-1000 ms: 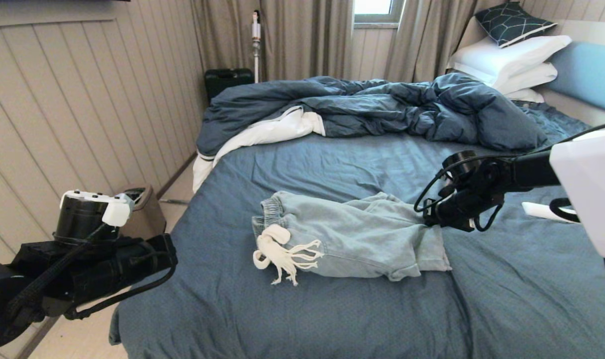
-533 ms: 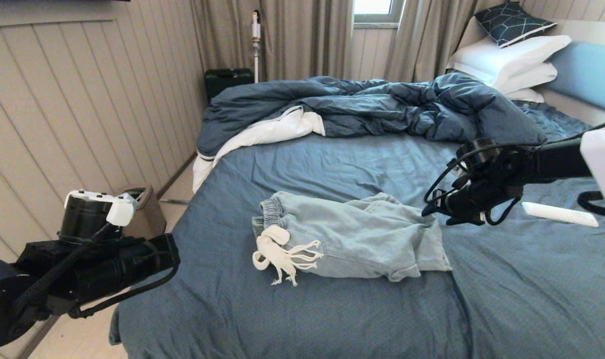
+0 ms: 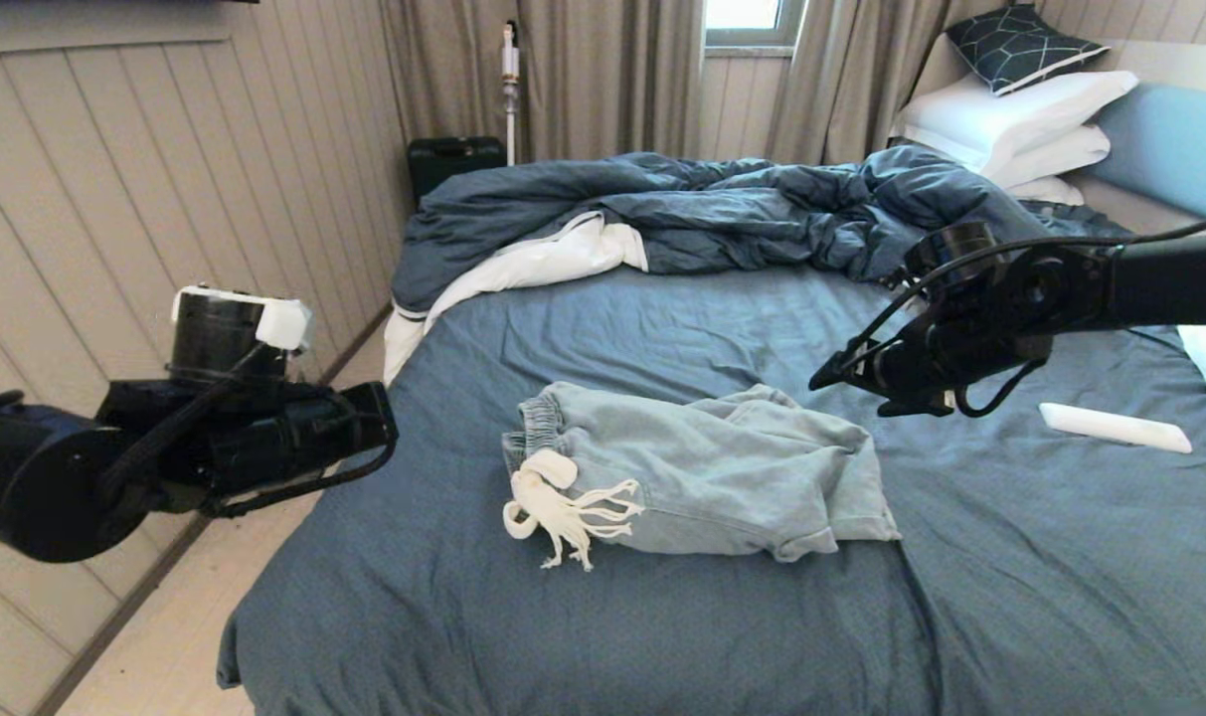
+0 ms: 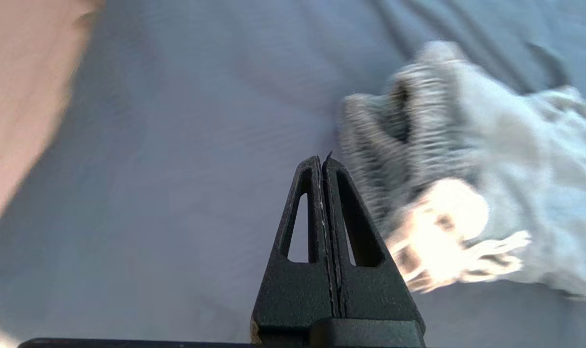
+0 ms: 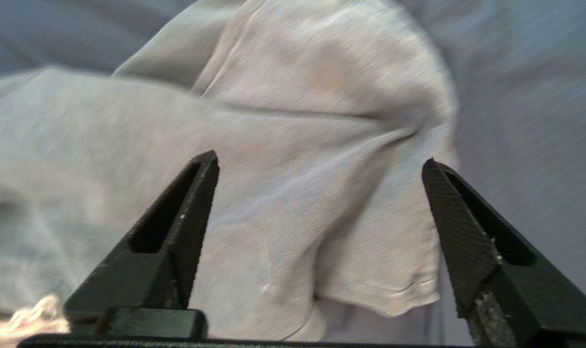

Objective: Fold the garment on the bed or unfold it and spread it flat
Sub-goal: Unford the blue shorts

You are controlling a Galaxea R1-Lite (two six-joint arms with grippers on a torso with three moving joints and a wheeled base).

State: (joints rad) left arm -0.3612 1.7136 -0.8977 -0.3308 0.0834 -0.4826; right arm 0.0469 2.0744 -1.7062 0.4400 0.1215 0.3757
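Pincers are seen on both arms. At the left side, at about 9 o'clock in the head view, the left gripper (image 4: 323, 162) is held over the edge of the bed (image 3: 583, 636). Its two black fingers are pressed tight together, and nothing is held between them. The bunched waist of the shorts (image 4: 491, 159) is seen just past the tips, but it is not touched.

At the middle of the bed, the shorts (image 3: 702, 472) are laid folded on the blue sheet. The gathered waist is turned toward 9 o'clock, and the leg hems are turned toward 3 o'clock. A white string with tassels (image 3: 563, 512) is spread at the waist end, toward 7 o'clock.

A rumpled dark blue blanket (image 3: 722, 214) is piled behind the shorts, at 12 o'clock. White pillows (image 3: 1010, 124) are stacked at 1 o'clock.

At about 2 o'clock from the shorts, the right gripper (image 3: 829, 383) is held up above the leg end of the cloth. Its fingers (image 5: 189, 227) are spread wide apart, and nothing is gripped. A small white stick-shaped thing (image 3: 1115, 428) is laid on the sheet at 3 o'clock.
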